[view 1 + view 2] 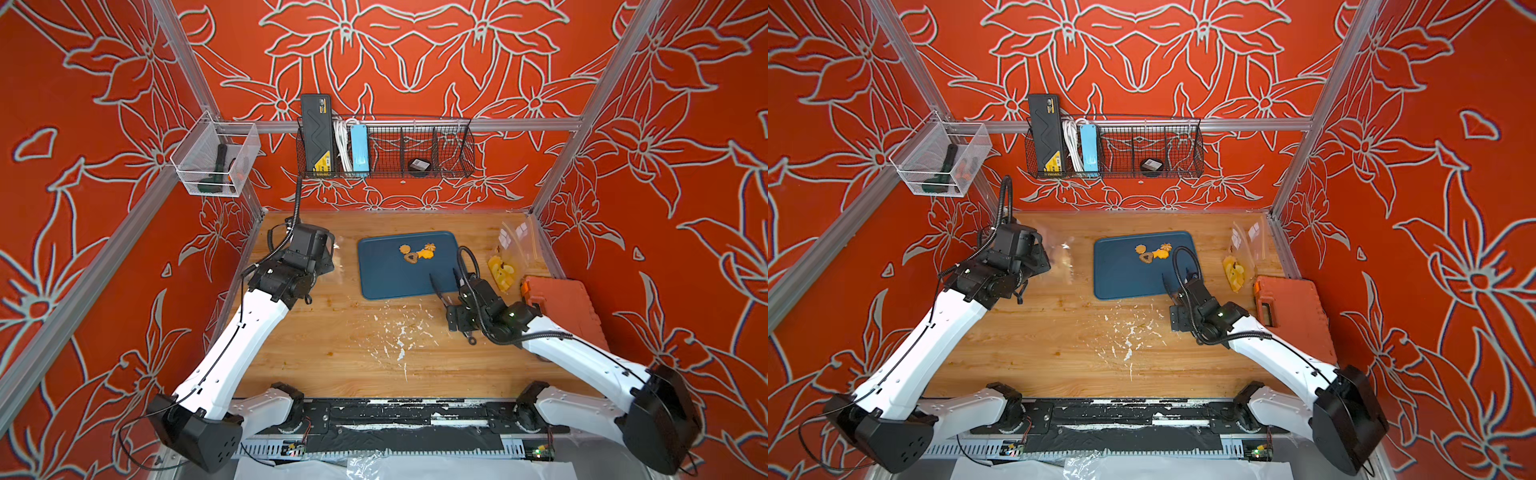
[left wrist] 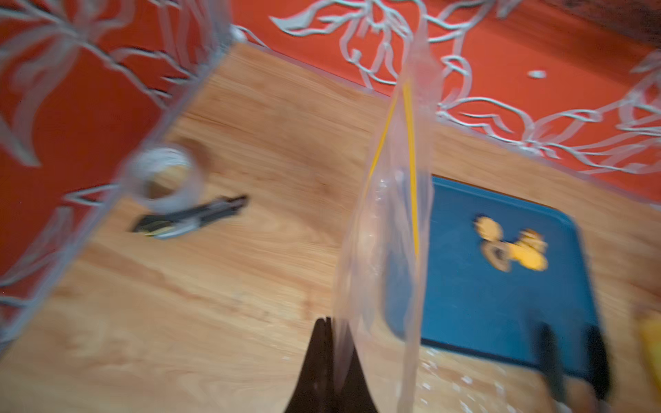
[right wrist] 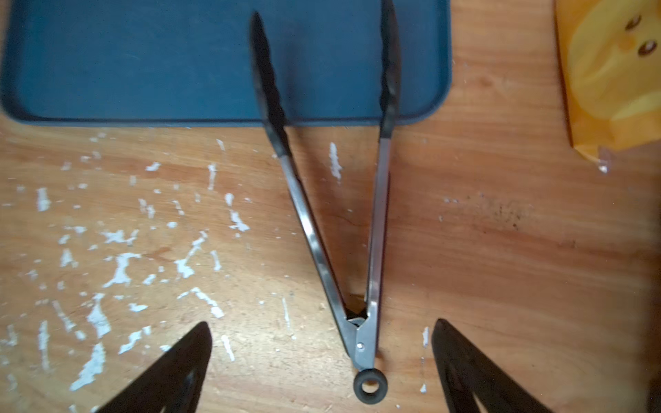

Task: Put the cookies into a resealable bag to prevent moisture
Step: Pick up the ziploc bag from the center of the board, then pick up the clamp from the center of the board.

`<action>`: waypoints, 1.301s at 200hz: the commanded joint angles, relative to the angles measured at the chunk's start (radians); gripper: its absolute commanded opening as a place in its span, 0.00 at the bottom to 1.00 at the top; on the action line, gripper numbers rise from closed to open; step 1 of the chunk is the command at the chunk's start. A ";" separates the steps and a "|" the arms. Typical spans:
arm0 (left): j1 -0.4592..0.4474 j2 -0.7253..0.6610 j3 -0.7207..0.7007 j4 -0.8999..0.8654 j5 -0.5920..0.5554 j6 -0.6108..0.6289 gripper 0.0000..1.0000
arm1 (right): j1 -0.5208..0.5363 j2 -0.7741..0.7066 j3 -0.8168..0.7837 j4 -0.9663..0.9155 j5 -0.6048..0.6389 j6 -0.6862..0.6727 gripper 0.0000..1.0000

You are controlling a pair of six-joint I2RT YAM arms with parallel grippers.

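Several small yellow and brown cookies (image 1: 417, 252) (image 1: 1154, 252) (image 2: 511, 246) lie in a cluster on the far part of the blue tray (image 1: 386, 278) (image 1: 1121, 274) (image 3: 143, 64). My left gripper (image 2: 331, 321) (image 1: 328, 253) is shut on the edge of a clear resealable bag (image 2: 386, 214) with a yellow zip line, holding it upright left of the tray. My right gripper (image 3: 322, 323) (image 1: 459, 322) is open, its fingers on either side of the ring end of metal tongs (image 3: 322, 214) (image 1: 440, 291). The tongs lie on the table, their black tips over the tray's near edge.
A second clear bag with a yellow cartoon print (image 1: 503, 270) (image 3: 615, 82) lies right of the tray. An orange case (image 1: 561, 307) sits at the right wall. A tape roll (image 2: 164, 178) and a black cutter (image 2: 189, 218) lie at the far left. White flecks mark the table's middle.
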 commanded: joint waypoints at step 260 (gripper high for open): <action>0.022 0.262 -0.353 0.534 0.851 0.158 0.00 | -0.126 0.220 0.045 0.110 -0.122 -0.131 0.47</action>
